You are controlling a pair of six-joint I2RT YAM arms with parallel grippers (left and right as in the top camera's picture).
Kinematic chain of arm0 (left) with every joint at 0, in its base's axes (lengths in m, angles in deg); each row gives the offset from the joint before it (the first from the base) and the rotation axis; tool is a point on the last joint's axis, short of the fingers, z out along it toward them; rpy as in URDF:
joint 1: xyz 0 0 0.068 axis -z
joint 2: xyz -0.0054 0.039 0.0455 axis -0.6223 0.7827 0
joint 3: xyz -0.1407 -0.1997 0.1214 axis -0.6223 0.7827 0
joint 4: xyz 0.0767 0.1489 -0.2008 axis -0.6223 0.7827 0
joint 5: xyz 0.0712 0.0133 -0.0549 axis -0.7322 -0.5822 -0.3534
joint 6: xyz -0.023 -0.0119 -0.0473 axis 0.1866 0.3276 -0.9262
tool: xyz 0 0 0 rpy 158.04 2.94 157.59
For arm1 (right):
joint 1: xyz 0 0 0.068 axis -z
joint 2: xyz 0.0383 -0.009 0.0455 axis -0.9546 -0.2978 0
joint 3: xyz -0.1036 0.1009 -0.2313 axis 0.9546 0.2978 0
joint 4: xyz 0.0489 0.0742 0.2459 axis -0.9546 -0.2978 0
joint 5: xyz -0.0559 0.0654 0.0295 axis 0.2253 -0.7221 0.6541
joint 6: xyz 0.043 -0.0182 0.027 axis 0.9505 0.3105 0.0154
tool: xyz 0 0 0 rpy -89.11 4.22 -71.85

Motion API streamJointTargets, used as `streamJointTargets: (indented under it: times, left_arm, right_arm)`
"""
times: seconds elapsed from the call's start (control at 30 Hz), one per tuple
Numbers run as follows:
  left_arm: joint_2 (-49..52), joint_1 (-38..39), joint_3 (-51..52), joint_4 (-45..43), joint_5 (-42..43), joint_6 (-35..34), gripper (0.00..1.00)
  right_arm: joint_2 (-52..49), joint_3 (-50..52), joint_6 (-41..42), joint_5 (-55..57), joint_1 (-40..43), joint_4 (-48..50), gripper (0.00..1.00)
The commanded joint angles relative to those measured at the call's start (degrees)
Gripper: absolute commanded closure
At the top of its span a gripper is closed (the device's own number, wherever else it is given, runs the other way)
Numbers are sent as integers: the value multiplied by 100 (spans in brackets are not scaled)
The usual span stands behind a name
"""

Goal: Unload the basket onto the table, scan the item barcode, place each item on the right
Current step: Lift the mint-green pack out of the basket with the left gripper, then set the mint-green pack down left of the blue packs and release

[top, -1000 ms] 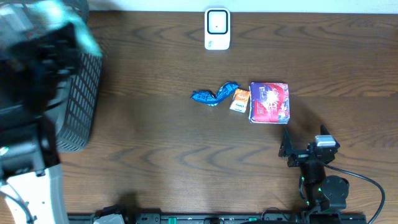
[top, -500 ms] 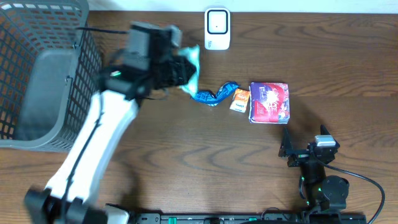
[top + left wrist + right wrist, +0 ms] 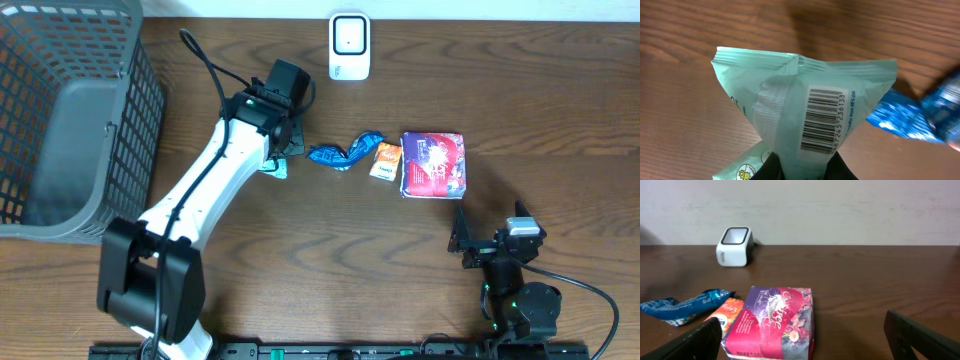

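left claw [image 3: 796,169] clenched on mint packet [image 3: 785,90], barcode [image 3: 822,120] digits 236133 readable; right claw [image 3: 805,342] spread wide.

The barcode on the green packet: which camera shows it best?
The left wrist view: the barcode faces the camera, its bars sharp. Overhead shows only a corner of the packet, no barcode. The right wrist view misses it.

Even soft light, mostly sharp
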Motion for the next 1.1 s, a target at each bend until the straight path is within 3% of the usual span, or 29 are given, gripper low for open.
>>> streamJointTargets:
  times: [0.0, 0.4, 0.43, 0.5, 0.83, 1.07]
  left_arm:
    - [345, 15, -9, -9, -227, -540, 93]
    - [1161, 74, -7, -813, 1805, -942, 92]
    - [1174, 96, -9, -855, 1851, -1014, 90]
    - [1180, 146, -7, -935, 1838, -1064, 67]
    - [1080, 243, -94, -1169, 1840, -763, 65]
    - [155, -192, -544, -905, 1744, 35, 46]
  right_arm:
    - [28, 11, -44, 31, 52, -17, 1]
    - [28, 11, -44, 31, 52, -17, 1]
    - [28, 11, -44, 31, 52, -17, 1]
    - [28, 11, -44, 31, 52, -17, 1]
    - [28, 11, -44, 31, 52, -17, 1]
    - [28, 11, -44, 31, 52, -17, 1]
